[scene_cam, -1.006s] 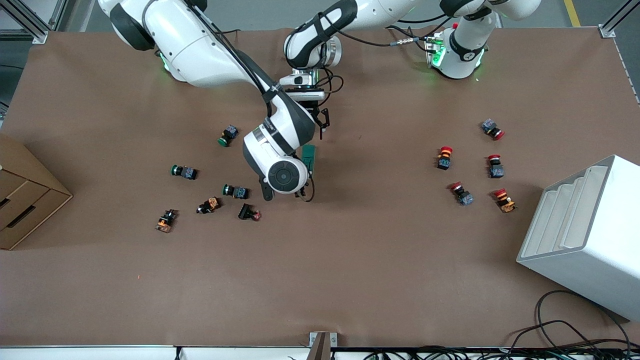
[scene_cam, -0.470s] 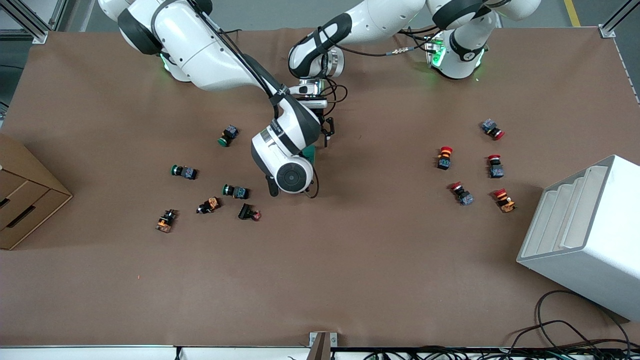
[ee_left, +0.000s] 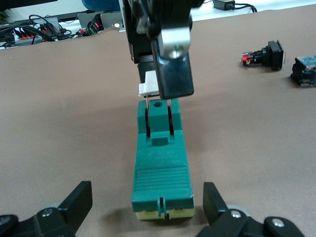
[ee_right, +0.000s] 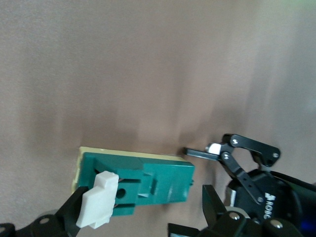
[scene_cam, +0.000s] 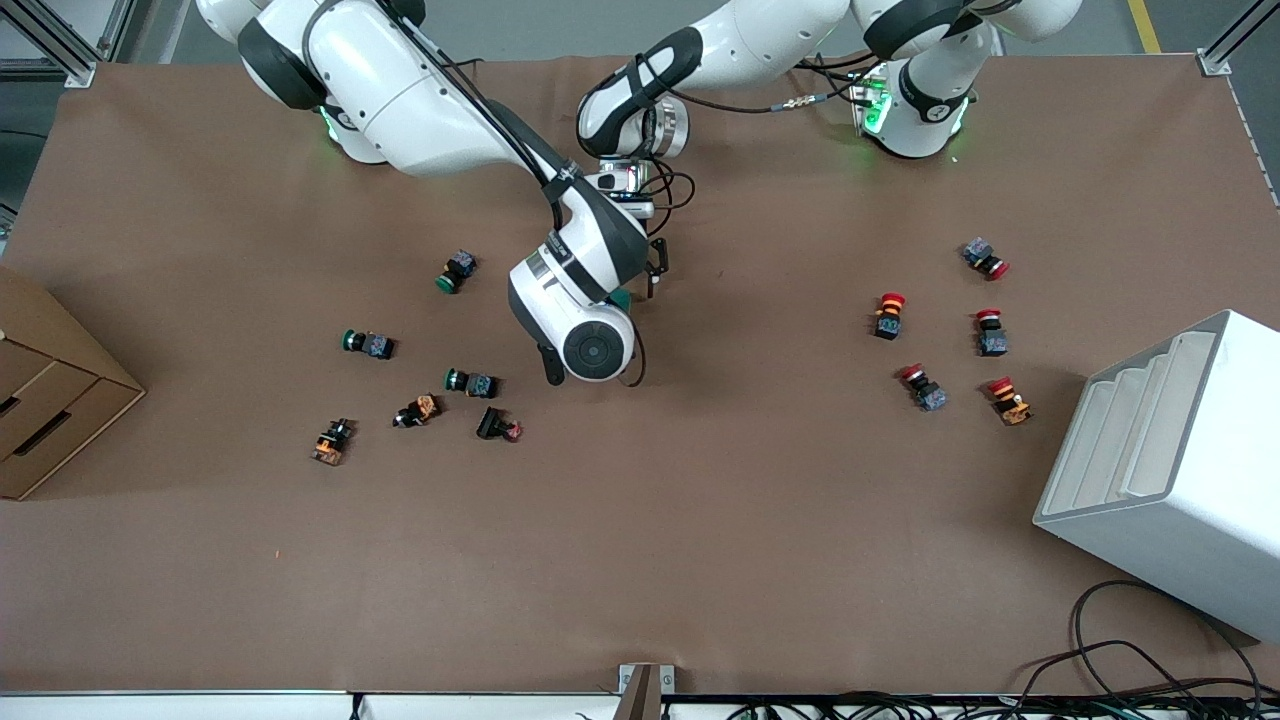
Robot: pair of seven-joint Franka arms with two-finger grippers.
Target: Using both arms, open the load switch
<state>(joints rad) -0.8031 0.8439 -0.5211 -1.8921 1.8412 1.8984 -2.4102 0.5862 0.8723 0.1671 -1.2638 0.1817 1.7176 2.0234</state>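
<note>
Load switch (ee_left: pixel 160 163) now seemingly between tools

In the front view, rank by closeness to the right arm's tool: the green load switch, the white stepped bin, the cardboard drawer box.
1. Dark green load switch, at the right tool.
2. Brown cardboard drawer box, at the right arm's end of the table.
3. White stepped bin, at the left arm's end.

Brown table (scene_cam: pixel 700 520); cardboard drawers (scene_cam: pixel 40 390); white stepped bin (scene_cam: pixel 1180 470); cables (scene_cam: pixel 1120 670).
</note>
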